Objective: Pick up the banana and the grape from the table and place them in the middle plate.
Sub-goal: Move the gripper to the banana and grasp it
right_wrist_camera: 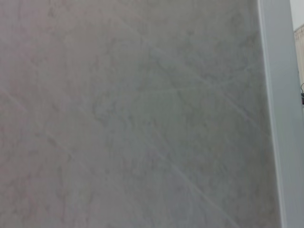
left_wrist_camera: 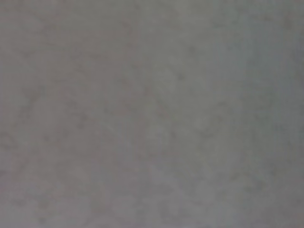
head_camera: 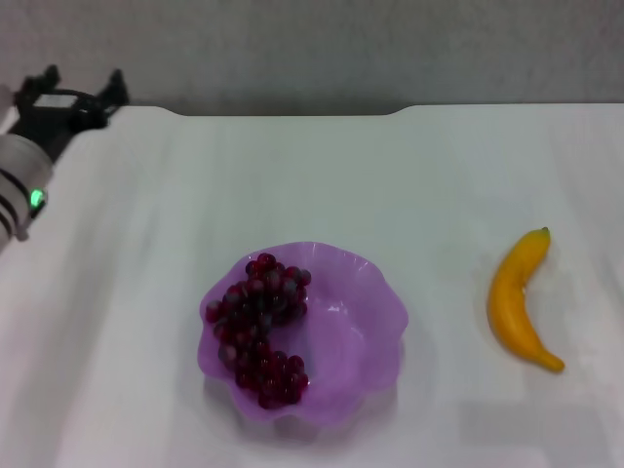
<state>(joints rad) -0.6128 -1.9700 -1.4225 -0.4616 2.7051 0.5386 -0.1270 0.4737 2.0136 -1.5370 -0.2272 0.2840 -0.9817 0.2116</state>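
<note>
In the head view the grape [head_camera: 261, 327], a long dark red-purple bunch, lies inside the middle plate [head_camera: 366, 317], a light purple scalloped dish at the front centre of the white table [head_camera: 322, 175]. The banana [head_camera: 520, 297] lies on the table to the right of the plate, stem tip pointing away from me. My left gripper [head_camera: 83, 86] is raised at the far left near the table's back edge, well away from the plate, with its black fingers spread and nothing in them. My right gripper is out of view. The left wrist view shows only a plain grey surface; the right one also shows a pale upright edge at its right side.
The table's back edge [head_camera: 390, 109] meets a grey wall. Bare white tabletop lies between the plate and the banana and across the back half of the table.
</note>
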